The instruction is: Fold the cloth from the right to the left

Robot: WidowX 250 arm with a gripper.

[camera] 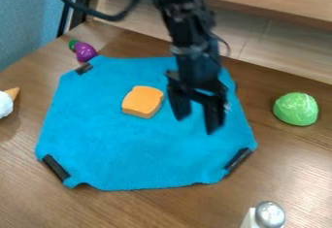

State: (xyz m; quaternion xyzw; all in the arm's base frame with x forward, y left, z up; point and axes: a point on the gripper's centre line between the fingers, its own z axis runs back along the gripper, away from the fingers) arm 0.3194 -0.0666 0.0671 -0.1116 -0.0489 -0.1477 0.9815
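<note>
One blue cloth (133,149) spread beneath the orange bread slice (142,101), your gripper (196,123) beside that slice, its fingers parted, apparently holding nothing

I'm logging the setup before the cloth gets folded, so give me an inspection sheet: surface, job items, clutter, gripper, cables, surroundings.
Surface: brown wood table.
Job items: blue cloth spread out, not folded; black strips visible at three corners.
Clutter on cloth: orange bread slice, left of the gripper in the picture.
Clutter around cloth: purple toy with green tip, upper left; cone, left edge; green toy, right; silver-topped shaker, lower right.
Gripper: over the cloth's right part, open; contact with cloth can't be told.
Cables: black cable looping beside the arm.
Surroundings: blue panel, upper left; wooden ledge behind.
</note>
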